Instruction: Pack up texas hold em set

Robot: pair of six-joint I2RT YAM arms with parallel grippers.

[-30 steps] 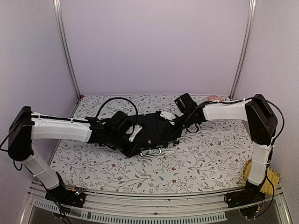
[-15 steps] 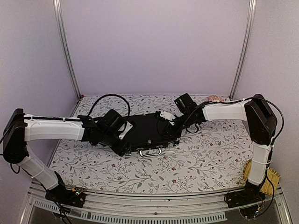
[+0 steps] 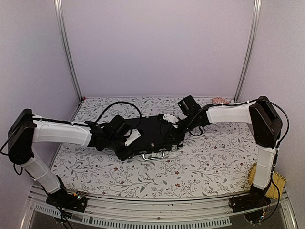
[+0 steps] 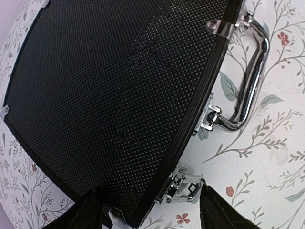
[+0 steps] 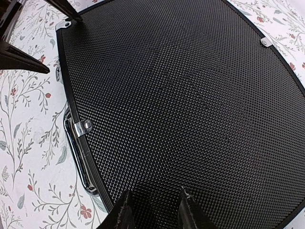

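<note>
Your black briefcase is shut and lying flat in the middle of the floral tablecloth, dotted lid up, with the silver handle on the edge facing the arm bases. One silver latch sits near the case's near-left corner (no chips, dice or cards show anywhere in these views). Over that same corner you have the left gripper, jaws spread wide. One finger is by the case's left side and the other is out over the cloth, so the corner and its latch lie between them, and nothing is clamped. Across from it, your right gripper hangs low over the lid on the far-right side of the case. Its jaws are narrow with only a small gap, and nothing sits between them but the lid beneath; whether the tips touch the lid, you cannot tell from here. Further out, a pink ridged shell rests at the far right edge of the cloth, well apart from the case. A yellow woven piece lies beside the right arm's base.
</note>
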